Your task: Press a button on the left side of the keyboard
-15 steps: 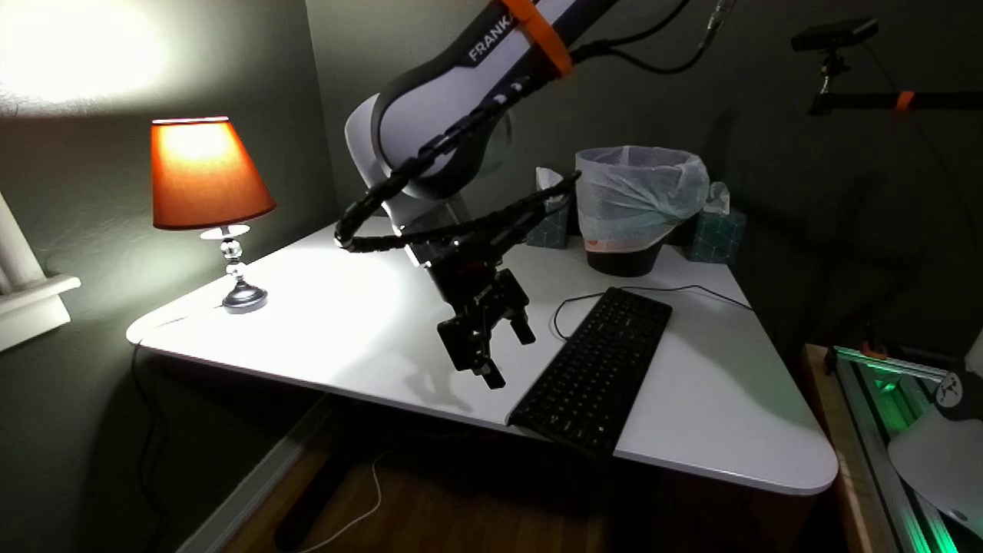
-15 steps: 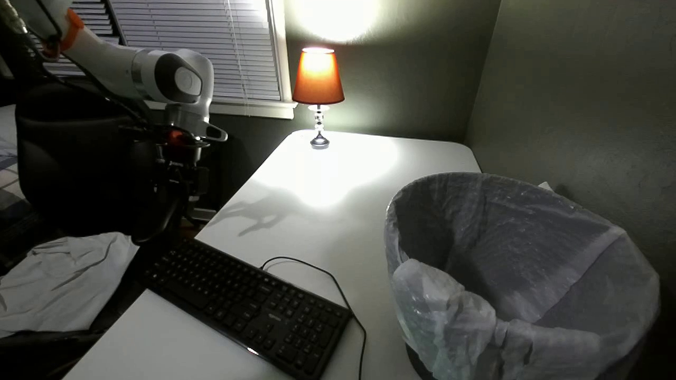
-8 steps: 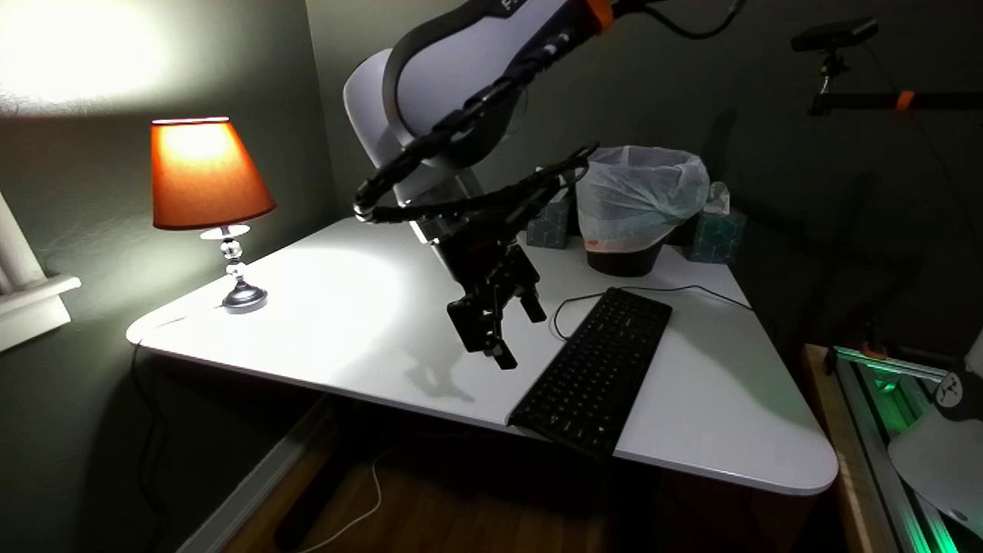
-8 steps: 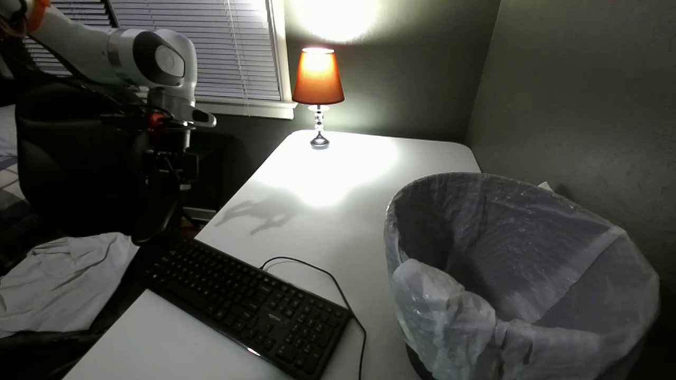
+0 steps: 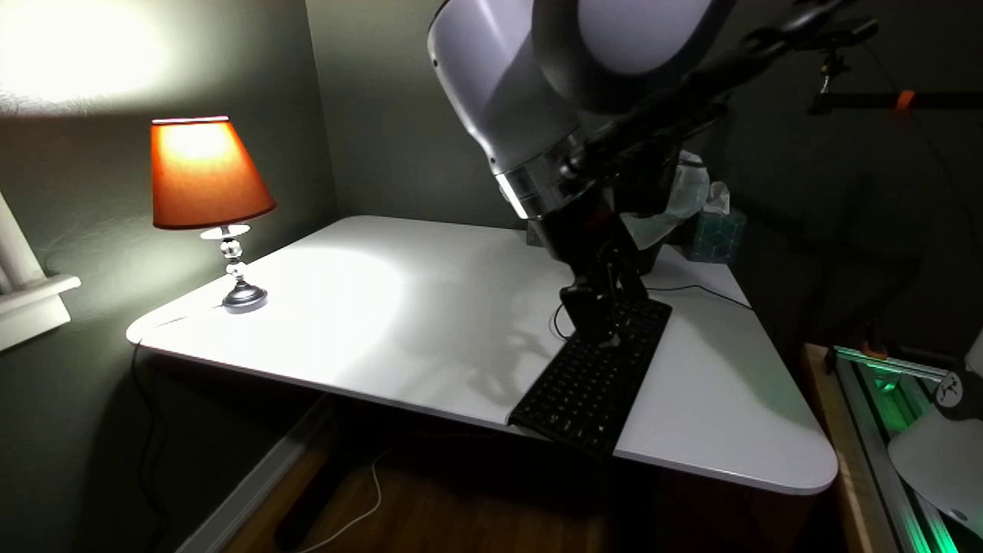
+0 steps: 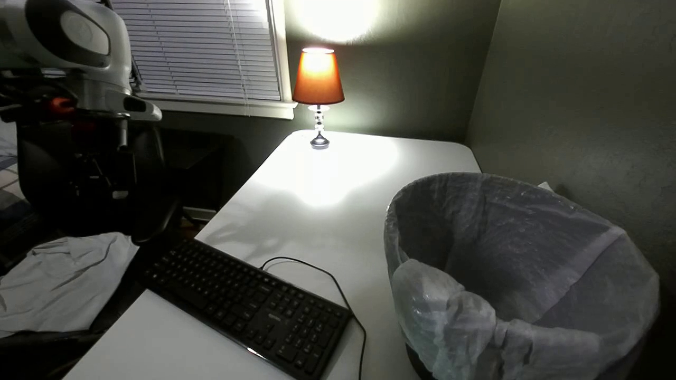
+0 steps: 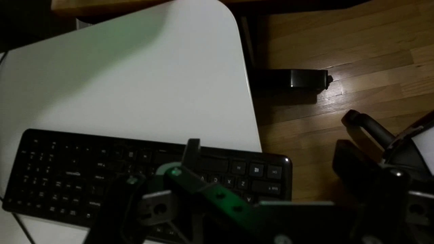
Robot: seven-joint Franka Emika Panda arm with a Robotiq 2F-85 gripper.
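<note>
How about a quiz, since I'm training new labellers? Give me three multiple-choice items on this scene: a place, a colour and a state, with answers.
1. Where does the keyboard lie?
A) On the floor
B) On the desk, one end past its edge
C) Inside the bin

2. What colour is the lampshade?
A) Blue
B) Green
C) Orange

3. How does the hand stand?
A) Open
B) Shut
C) Holding a tissue box

Answers:
1: B, as the wrist view shows it lying on the white surface and running beyond the edge.
2: C, as it glows orange in both exterior views.
3: A, as the wrist view shows its fingers spread well apart.
</note>
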